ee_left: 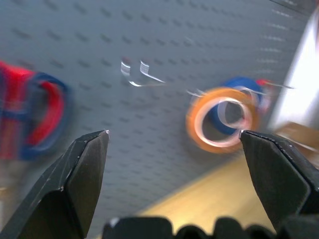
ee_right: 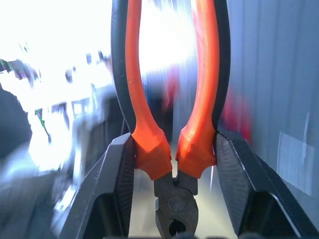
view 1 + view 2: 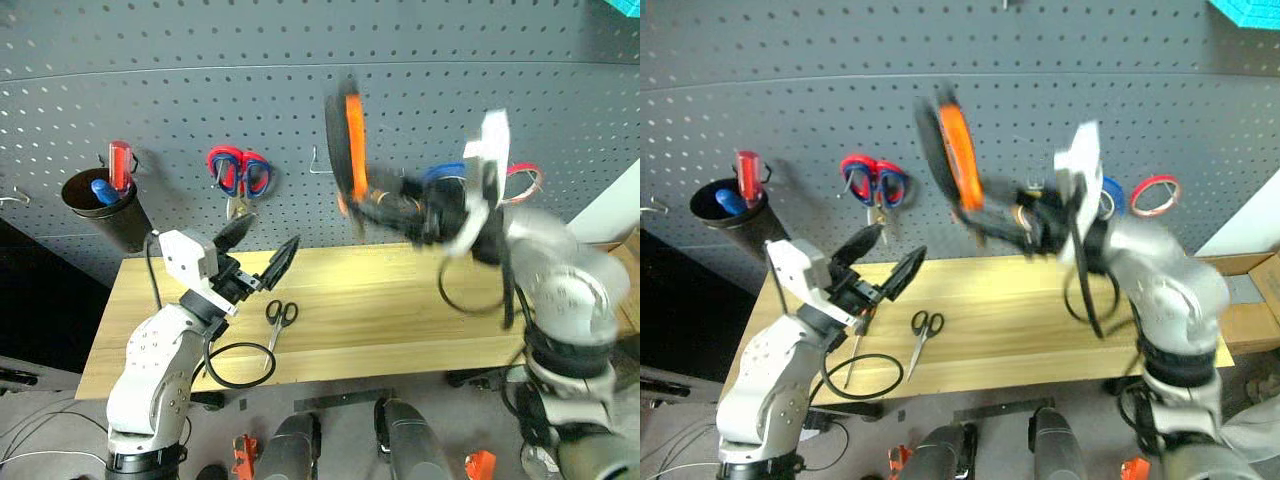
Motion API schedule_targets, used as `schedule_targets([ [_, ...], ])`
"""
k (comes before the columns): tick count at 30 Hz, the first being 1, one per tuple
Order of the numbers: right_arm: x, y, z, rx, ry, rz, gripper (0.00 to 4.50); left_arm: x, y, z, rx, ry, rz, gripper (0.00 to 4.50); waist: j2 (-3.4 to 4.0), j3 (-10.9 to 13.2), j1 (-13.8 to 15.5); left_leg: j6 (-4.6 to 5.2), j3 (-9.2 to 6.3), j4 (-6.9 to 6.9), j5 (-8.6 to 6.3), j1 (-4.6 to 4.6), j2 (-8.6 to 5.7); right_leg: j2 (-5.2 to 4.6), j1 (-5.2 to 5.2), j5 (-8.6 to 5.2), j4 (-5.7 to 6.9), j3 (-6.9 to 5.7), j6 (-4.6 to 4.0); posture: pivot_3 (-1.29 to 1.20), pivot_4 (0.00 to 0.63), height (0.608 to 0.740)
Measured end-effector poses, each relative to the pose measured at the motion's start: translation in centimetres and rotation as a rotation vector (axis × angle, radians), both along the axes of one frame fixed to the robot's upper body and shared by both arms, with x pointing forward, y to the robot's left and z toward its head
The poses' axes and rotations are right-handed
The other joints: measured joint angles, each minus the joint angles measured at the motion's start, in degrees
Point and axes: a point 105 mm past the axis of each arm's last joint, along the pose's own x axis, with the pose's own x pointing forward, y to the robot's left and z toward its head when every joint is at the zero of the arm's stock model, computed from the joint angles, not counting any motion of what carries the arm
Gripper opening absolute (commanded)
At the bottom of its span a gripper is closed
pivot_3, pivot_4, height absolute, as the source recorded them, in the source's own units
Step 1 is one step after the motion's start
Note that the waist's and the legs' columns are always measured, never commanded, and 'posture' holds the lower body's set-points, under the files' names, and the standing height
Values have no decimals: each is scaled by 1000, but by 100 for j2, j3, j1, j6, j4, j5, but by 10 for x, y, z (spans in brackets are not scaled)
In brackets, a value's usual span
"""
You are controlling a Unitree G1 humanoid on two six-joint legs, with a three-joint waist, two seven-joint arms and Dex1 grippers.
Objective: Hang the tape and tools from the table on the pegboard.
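Right gripper (image 2: 172, 164) clamps the orange-and-black pliers (image 3: 350, 140), raised before the pegboard (image 3: 420, 120). Left gripper (image 3: 258, 250) gapes wide, empty, above the table (image 3: 400, 310). Small steel scissors (image 3: 278, 322) lie on it.

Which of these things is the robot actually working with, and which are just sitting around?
Part of the job: pliers in the right gripper; small black scissors and screwdriver on the table; tape; pegboard.

Just there: red-handled scissors; black cup; red ring.
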Motion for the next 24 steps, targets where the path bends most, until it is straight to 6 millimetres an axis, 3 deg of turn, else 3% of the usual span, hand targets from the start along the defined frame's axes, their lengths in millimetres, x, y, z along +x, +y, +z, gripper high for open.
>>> schedule_targets([
  [2, 9, 12, 12, 35, -26, -11, 1829, 1, 2, 5, 0, -54, 60, 4500, -13, -8, 81, -16, -6, -1, 9, -10, -2, -1, -7, 1, -2, -4, -3, -7, 181, 740],
  [7, 36, 43, 16, 77, -33, -98, 1829, 0, 4, 14, -11, -134, 151, 4500, -18, -11, 139, -21, 8, 2, 12, -43, -9, -5, -51, 6, 7, 8, -7, 17, 186, 740],
  [13, 69, 56, 2, 92, -70, -313, 1829, -7, -2, -7, 11, -59, 120, 4500, -18, -13, 164, -27, 7, -3, 16, -42, -7, -1, -60, 6, 15, 10, -8, 26, 200, 740],
  [20, 107, 39, -17, 105, -75, -521, 1829, -17, -11, -21, 37, 37, 30, 4500, -18, -13, 163, -31, 8, -4, 19, -41, -6, 3, -60, 8, 18, 11, -12, 28, 204, 740],
  [24, 117, 34, -19, 111, -112, -609, 1828, -18, -15, -21, 37, 50, 1, 4500, -18, -13, 163, -32, 10, -4, 20, -40, -5, 4, -61, 9, 20, 11, -13, 35, 202, 740],
])
